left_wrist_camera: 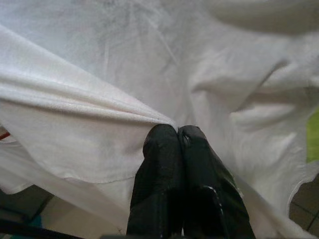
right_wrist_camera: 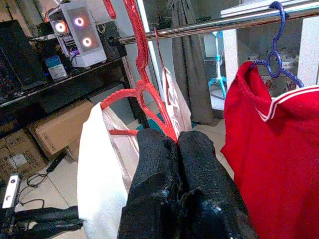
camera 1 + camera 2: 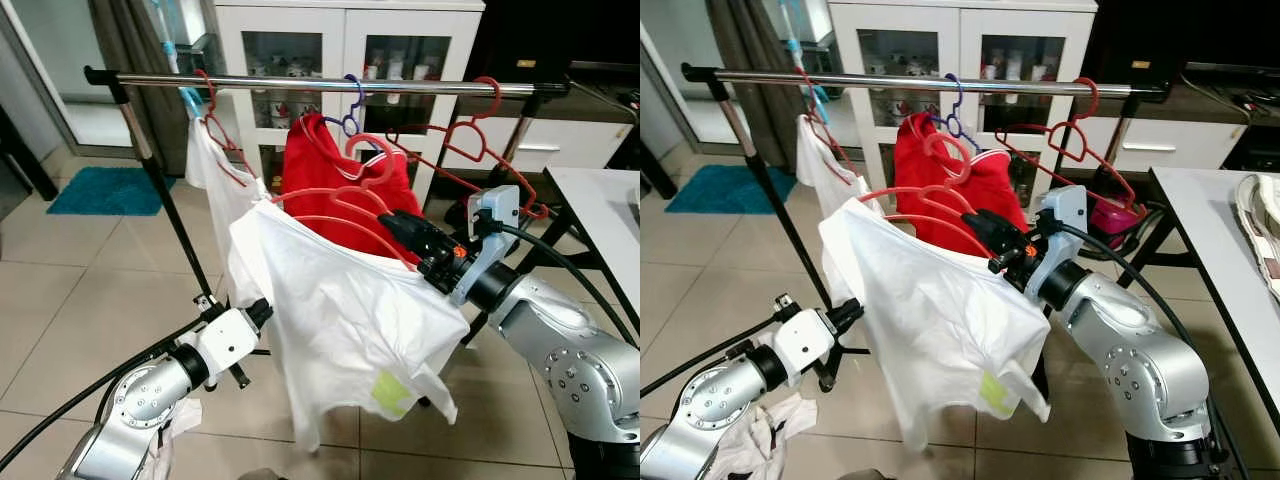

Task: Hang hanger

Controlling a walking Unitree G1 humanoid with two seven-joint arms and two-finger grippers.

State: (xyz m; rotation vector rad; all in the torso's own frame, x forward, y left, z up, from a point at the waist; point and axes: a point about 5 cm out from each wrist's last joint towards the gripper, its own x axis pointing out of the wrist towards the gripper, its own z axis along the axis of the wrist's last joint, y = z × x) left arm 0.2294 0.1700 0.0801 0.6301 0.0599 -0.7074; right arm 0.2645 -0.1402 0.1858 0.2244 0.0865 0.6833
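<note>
— Our left tool is closest, low down. What do we see there?

— Its fingers pinch a fold of the white shirt.

— And our right tool?

— Squeezed tight on the red hanger inside that shirt. We hold it just below the metal rail, in front of the red shirt. Its hook is not on the rail.
</note>
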